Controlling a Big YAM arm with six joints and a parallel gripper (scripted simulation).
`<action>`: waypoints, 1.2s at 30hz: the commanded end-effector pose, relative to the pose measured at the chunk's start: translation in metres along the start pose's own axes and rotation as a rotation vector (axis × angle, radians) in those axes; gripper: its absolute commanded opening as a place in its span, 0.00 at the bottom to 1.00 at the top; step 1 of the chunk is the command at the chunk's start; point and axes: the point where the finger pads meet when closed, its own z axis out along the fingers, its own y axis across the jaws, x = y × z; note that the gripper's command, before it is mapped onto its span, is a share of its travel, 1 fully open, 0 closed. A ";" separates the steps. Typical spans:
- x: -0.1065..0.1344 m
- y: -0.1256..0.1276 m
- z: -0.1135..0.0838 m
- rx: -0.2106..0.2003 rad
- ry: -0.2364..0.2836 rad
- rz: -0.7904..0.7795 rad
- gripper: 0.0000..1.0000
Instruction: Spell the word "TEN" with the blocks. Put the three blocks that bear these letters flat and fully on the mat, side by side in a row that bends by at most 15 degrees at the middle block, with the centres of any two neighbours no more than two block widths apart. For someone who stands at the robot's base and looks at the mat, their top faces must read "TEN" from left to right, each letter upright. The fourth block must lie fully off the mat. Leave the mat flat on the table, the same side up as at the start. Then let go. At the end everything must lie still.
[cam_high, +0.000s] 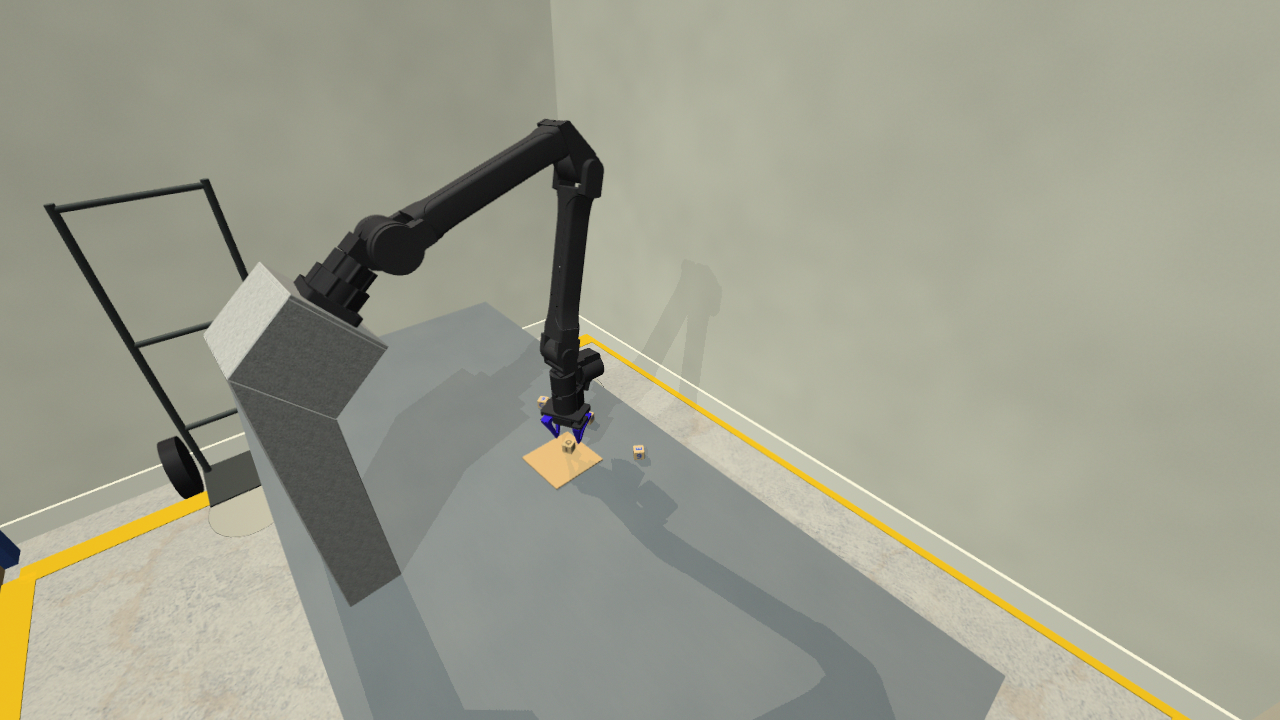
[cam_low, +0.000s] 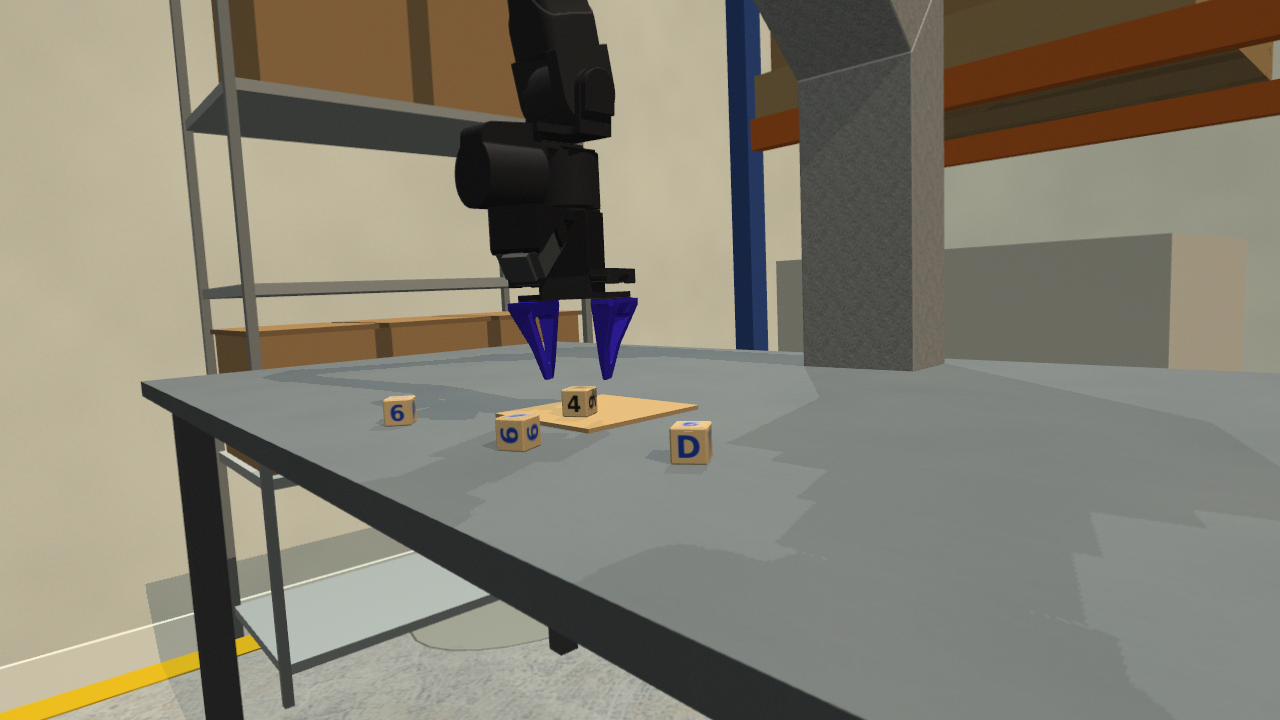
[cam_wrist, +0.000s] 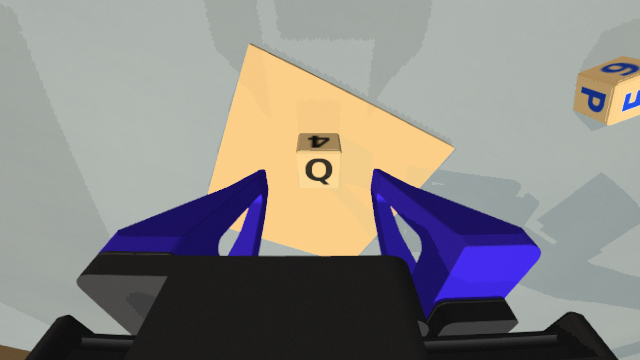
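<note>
Table (cam_high: 537, 608) (cam_low: 895, 537) (cam_wrist: 150, 75): is big, flat & gray; holds up mat + 4 blks.
Stand (cam_high: 304, 483) (cam_low: 854, 223): is tall, gray; rises from tbl w/ arm up top.
Arm (cam_high: 570, 259) (cam_low: 568, 179): is blk, bends up high, then points dn over mat.
Mat (cam_high: 554, 470) (cam_low: 635, 413) (cam_wrist: 265, 120): is tan; lies flat on tbl; has 1 blk on it.
Gripper (cam_high: 568, 437) (cam_low: 578, 376) (cam_wrist: 319, 179): hangs above mat w/ blue fingers apart; holds nothing.
Q block (cam_high: 568, 445) (cam_low: 578, 402) (cam_wrist: 319, 170): sits flat on mat, below fingers; shows blk Q on top, blk 4 on 1 side.
D block (cam_high: 638, 451) (cam_low: 690, 444): sits on tbl, off mat; shows blue D on 1 side.
Double-6 block (cam_low: 517, 433): sits on tbl, off mat; shows blue 6 on 2 sides; is partly hid in top view.
Single-6 block (cam_high: 543, 400) (cam_low: 399, 411) (cam_wrist: 607, 92): sits on tbl, well apart from mat; shows blue 6 on 1 side, P on another; is cut off in wrist view.
Word: isn't made yet.
</note>
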 end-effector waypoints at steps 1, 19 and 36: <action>-0.007 0.006 -0.001 -0.007 -0.007 0.002 0.60; -0.004 0.008 0.010 -0.007 -0.006 0.003 0.60; -0.004 0.008 0.035 -0.006 -0.008 0.002 0.60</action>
